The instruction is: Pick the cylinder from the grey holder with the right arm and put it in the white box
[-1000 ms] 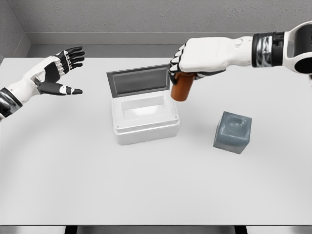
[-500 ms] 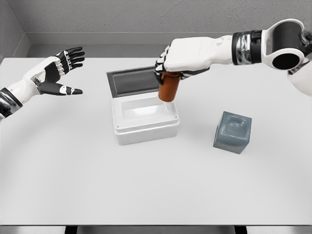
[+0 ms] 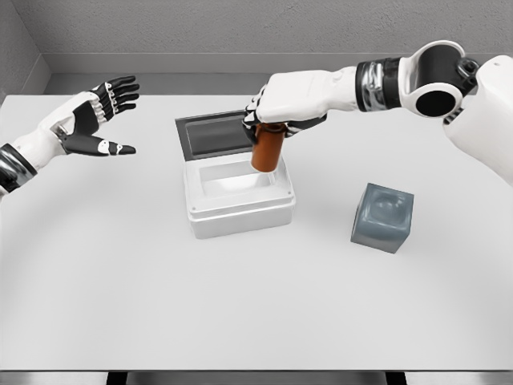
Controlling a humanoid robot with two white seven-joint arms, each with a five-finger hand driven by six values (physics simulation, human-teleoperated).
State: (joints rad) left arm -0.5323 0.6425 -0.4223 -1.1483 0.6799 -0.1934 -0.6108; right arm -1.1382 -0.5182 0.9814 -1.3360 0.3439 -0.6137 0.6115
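Only the head view to go on here. Compared with a second ago, the right hand (image 3: 276, 108) has carried the cylinder (image 3: 267, 149) leftward: it started out past the right edge of the white box (image 3: 239, 202), half a second back it was over the right rim, and now its lower end hangs over the right part of the opening, just in front of the raised lid (image 3: 216, 136). So the transfer leg looks basically done to me, and what's left is lowering and letting go.

The right hand's fingers (image 3: 258, 114) are clamped around the top of the cylinder, palm over it from above. Can't tell whether the bottom is touching the box floor yet; I'd guess it's a bit above.

Orientation: the cylinder is nearly upright, long axis running top to bottom. It reads close to vertical, maybe with a slight lean, the top toward the right. The grasped end points up into the palm, the free end down into the box.

The grey holder (image 3: 384, 216) sits on the bench (image 3: 240, 321) well to the right of the box, empty now.

The left hand (image 3: 94, 120) is off at the far left, fingers spread, holding nothing, same spot as before.
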